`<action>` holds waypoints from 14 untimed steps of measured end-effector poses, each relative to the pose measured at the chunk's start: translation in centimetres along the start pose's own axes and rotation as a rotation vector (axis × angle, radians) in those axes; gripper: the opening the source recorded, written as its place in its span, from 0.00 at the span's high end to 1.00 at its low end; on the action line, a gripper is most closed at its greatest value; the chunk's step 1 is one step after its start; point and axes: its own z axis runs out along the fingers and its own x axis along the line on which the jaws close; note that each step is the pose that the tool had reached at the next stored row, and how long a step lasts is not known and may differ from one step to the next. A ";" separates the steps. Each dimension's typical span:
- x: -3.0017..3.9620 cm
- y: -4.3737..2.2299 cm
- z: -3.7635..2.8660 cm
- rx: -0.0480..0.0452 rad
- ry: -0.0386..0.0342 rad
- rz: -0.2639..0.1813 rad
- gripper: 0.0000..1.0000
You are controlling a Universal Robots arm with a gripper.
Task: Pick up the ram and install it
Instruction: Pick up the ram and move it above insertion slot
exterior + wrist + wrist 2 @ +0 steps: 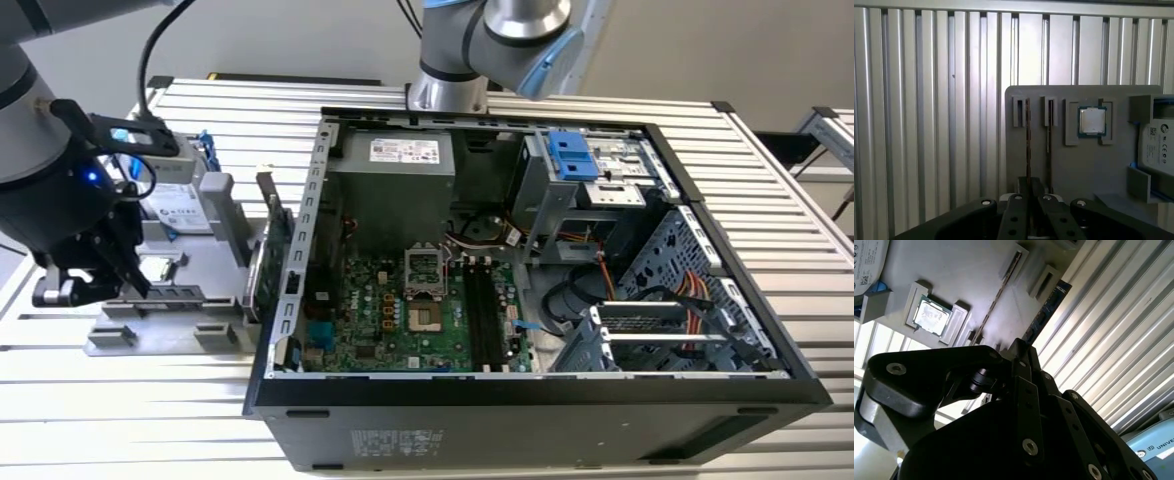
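Even exterior light, table (1114, 340) glare in second wrist view, first wrist view dim, hand (1029, 184) dark

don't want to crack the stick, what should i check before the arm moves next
1. ram up out of its tray slot: ok
2. gripper in line with the ram: ok
3. ram held by the gripper: ok
4. processor and hard drive apart from the gripper: ok
5. computer case open, memory slots in sight: ok
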 end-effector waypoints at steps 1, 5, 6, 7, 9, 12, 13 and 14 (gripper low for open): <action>0.00 0.00 -0.08 0.0000 0.0000 0.000 1.00; -0.02 0.00 -0.37 0.0000 0.0000 0.000 1.00; -0.02 0.00 -0.44 0.0000 -0.0001 0.000 1.00; -0.03 0.00 -0.52 0.0000 0.0000 0.000 1.00; -0.03 0.00 -0.67 -0.0001 0.0000 0.000 1.00; -0.05 0.00 -0.86 0.0000 -0.0001 0.000 1.00; -0.05 0.00 -0.93 -0.0001 0.0000 0.000 1.00; -0.05 0.00 -1.01 0.0000 -0.0001 0.000 1.00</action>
